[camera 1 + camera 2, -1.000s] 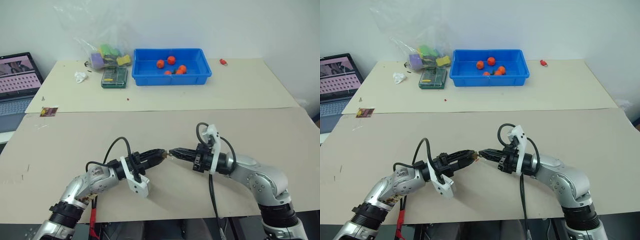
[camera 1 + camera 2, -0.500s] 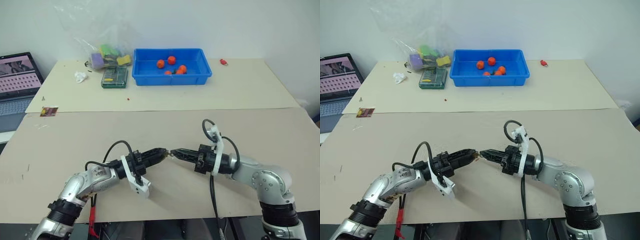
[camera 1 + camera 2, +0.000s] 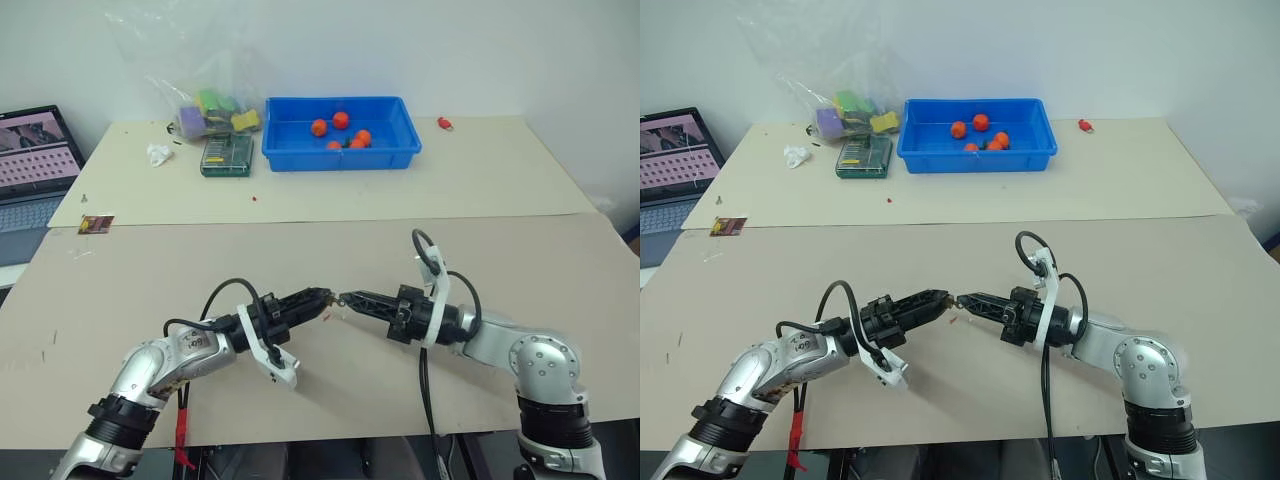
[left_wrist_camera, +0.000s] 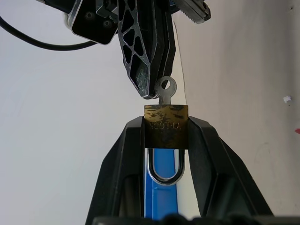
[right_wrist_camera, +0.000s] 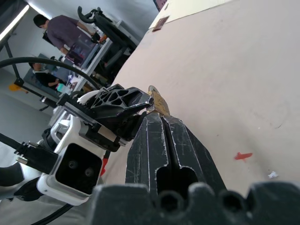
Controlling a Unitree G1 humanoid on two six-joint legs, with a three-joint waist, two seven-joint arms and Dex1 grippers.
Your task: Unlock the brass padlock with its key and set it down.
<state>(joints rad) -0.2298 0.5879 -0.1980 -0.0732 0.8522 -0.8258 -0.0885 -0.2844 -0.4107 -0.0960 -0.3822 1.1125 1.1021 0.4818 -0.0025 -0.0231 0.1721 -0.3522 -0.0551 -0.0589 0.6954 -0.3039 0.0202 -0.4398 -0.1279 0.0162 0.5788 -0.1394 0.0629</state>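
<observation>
The brass padlock (image 4: 166,125) is a small golden body clamped between the fingers of my left gripper (image 4: 166,127), with its silver shackle (image 4: 166,169) pointing back toward the wrist and both legs seated in the body. The key (image 4: 165,88) sticks out of the padlock's far face. My right gripper (image 4: 151,90) is shut just beside the key's round head. From the head views the two grippers, left (image 3: 320,297) and right (image 3: 346,297), meet tip to tip above the front tabletop, with the padlock (image 3: 332,298) between them. In the right wrist view the padlock (image 5: 158,101) shows just past my shut fingers (image 5: 151,140).
At the back stand a blue bin (image 3: 342,132) holding orange-red pieces, a small red object (image 3: 446,124), a green box (image 3: 227,155), a plastic bag of toys (image 3: 210,108) and crumpled paper (image 3: 159,153). A laptop (image 3: 35,160) sits far left. A person (image 5: 58,33) stands in the background.
Both grippers have rolled about their own long axes while staying tip to tip at the padlock and key. Their place over the table is about the same.
</observation>
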